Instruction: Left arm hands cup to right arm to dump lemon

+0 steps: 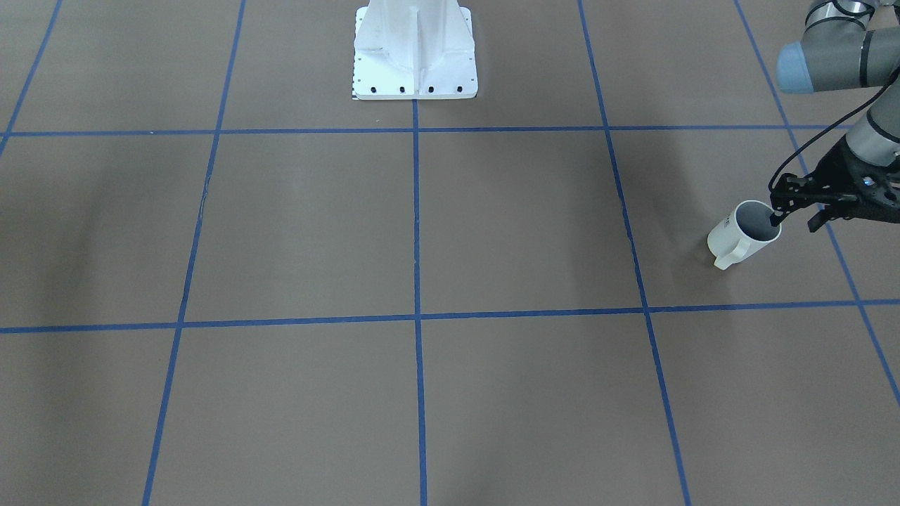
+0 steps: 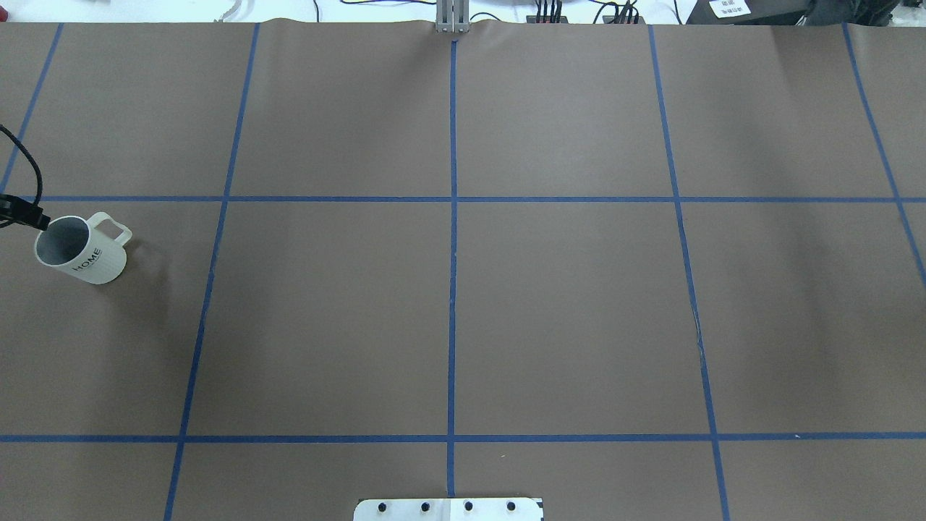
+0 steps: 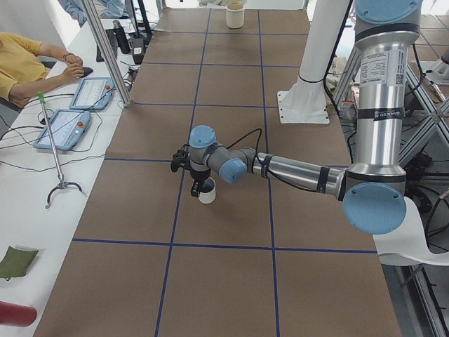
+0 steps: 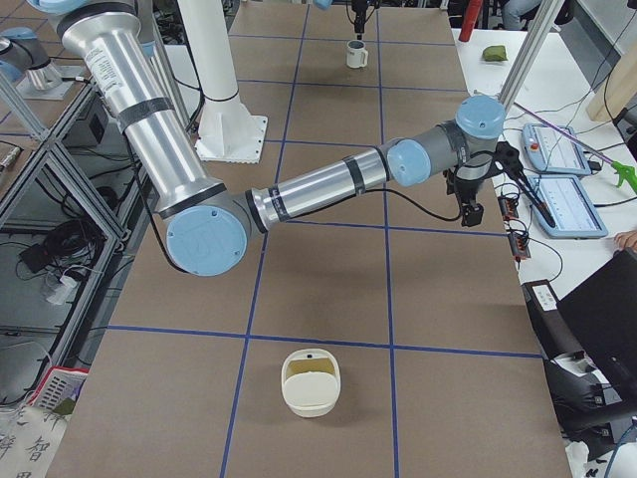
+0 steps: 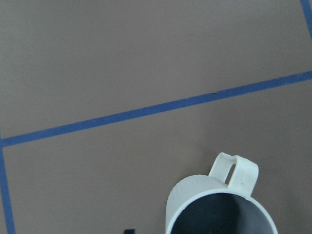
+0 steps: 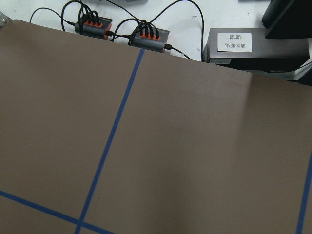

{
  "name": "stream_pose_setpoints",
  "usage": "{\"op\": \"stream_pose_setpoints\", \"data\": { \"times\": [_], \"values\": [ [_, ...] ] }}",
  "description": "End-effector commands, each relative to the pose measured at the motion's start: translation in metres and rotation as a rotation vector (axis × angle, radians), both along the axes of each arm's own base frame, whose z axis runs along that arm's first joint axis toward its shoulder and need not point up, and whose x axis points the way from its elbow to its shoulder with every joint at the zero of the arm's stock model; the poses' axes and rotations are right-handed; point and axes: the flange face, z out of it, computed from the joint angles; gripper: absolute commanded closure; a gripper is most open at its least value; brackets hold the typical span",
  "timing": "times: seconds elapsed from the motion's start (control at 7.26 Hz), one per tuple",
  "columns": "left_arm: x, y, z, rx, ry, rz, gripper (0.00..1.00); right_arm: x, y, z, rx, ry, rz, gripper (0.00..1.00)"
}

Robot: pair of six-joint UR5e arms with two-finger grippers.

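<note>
Left gripper: my left gripper stands spread at the cup. One finger dips just inside the rim and the other hangs outside the wall, with a gap showing between them.
Cup: it is well off to my left of the white pedestal and a little forward of it. In the side view it looks upright on the brown mat. Its handle points away from me and the HOME lettering faces me.
Cup's inside: greyish, and only its upper part shows, so I cannot tell what lies in it.
Left arm: my left arm reaches low across the mat from the pedestal's side out to the cup.
Right gripper: my right gripper hangs forward and to my right of the pedestal, near the mat's far edge. I cannot tell how its fingers stand.
Right arm: my right arm stretches from beside the pedestal to that edge.
Between: blue tape lines cross the mat from the pedestal towards the cup.
Around: a cream tub sits well to my right of the pedestal. Blue pendants lie beyond the far edge, just past my right gripper.
Bystander: a person in a yellow sleeve sits across the table from the pedestal, with a grabber stick lying near.
</note>
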Motion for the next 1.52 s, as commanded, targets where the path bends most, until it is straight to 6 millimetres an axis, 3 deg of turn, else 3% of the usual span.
{"op": "stream_pose_setpoints", "data": {
  "times": [0.0, 0.14, 0.28, 0.41, 0.69, 0.83, 0.96, 1.24, 1.38],
  "values": [
    [-0.080, -0.014, 0.011, 0.035, -0.072, 0.024, 0.00, 0.032, 0.010, 0.067, -0.026, 0.064, -0.047, 0.00],
    [-0.128, -0.015, 0.021, 0.034, -0.104, 0.035, 0.00, 0.040, 0.022, 0.094, -0.088, 0.072, -0.037, 0.00],
    [-0.177, -0.009, 0.028, -0.005, -0.070, 0.009, 0.00, 0.041, 0.048, 0.141, -0.175, 0.086, -0.040, 0.00],
    [-0.200, -0.005, 0.032, -0.051, -0.050, 0.005, 0.00, 0.042, 0.069, 0.171, -0.224, 0.087, -0.042, 0.00],
    [-0.203, 0.013, 0.066, -0.098, -0.048, 0.045, 0.00, 0.045, 0.085, 0.195, -0.260, 0.129, -0.036, 0.00],
    [-0.202, 0.010, 0.073, -0.161, -0.046, 0.046, 0.00, 0.045, 0.084, 0.190, -0.255, 0.134, -0.029, 0.00],
    [-0.207, 0.007, 0.053, -0.128, -0.043, 0.031, 0.00, 0.044, 0.081, 0.191, -0.261, 0.127, -0.029, 0.00],
    [-0.206, 0.006, 0.047, -0.086, -0.042, 0.038, 0.00, 0.044, 0.093, 0.177, -0.212, 0.102, -0.031, 0.00],
    [-0.206, 0.005, 0.064, -0.125, -0.040, 0.035, 0.00, 0.045, 0.106, 0.171, -0.192, 0.113, -0.028, 0.00]
  ]
}}
